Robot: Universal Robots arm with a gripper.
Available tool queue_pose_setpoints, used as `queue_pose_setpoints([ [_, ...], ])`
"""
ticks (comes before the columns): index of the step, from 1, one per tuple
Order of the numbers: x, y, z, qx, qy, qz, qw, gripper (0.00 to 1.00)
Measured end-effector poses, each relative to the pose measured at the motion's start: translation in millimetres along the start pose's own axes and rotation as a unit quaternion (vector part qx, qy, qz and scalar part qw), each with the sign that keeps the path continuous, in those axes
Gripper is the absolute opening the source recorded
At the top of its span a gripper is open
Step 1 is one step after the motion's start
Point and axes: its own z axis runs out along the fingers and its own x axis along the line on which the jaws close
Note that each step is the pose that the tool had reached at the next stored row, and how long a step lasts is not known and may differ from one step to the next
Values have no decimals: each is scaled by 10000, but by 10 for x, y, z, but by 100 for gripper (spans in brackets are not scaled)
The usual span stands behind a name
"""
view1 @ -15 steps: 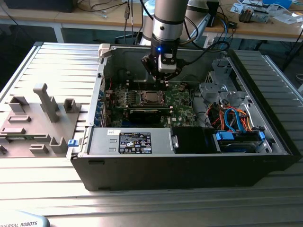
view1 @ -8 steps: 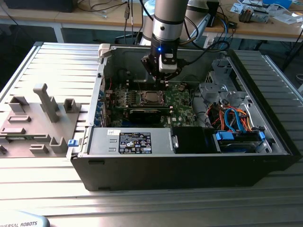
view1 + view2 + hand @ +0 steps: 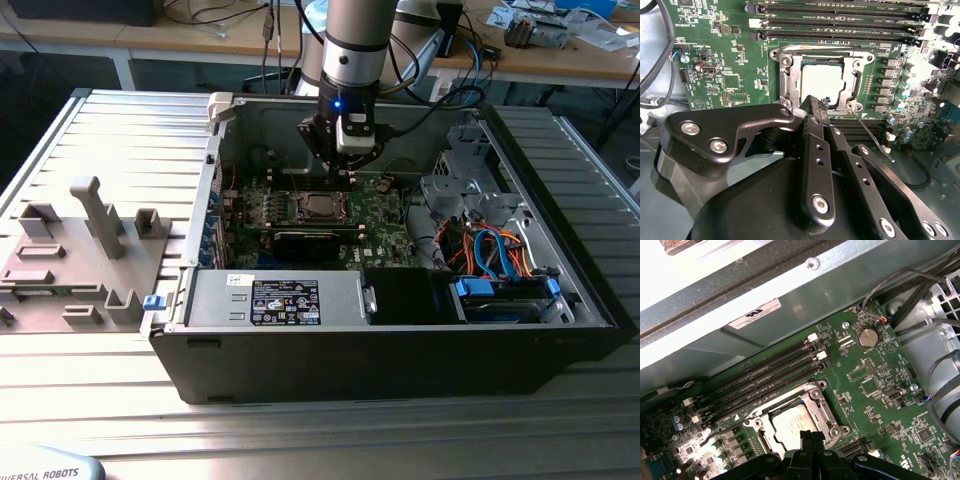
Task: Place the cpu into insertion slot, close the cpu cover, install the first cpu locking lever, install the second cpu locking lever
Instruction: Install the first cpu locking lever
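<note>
Jaws closed together, nothing visibly gripped, tips down at slot (image 3: pixel 822 50) edge, seemingly for lever work. Open computer case (image 3: pixel 400 350) mid-desk (image 3: pixel 300 440), green board (image 3: pixel 740 50) inside; cover (image 3: pixel 791 82) lying flat to clamp chip (image 3: pixel 822 82); thin lever (image 3: pixel 871 135) sticking out, unlatched.

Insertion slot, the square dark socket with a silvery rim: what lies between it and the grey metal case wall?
Long black memory slots, in the first wrist view.
</note>
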Motion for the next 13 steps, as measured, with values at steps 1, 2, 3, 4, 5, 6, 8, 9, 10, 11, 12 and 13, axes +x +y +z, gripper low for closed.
queue_pose_setpoints([
  [1,0,0,0,0,0,-6,10000,11],
  [2,0,0,0,0,0,-17,10000,11],
  [3,0,0,0,1,0,-26,10000,11],
  [4,0,0,0,1,0,-44,10000,11],
  [5,0,0,0,1,0,-55,10000,11],
  [6,0,0,0,2,0,-61,10000,11],
  [8,0,0,0,2,0,-69,10000,11],
  [9,0,0,0,2,0,-79,10000,11],
  [10,0,0,0,2,1,-87,10000,11],
  [11,0,0,0,2,1,-91,10000,11],
  [12,0,0,0,3,1,-96,10000,11],
  [13,0,0,0,3,1,-101,9999,11],
])
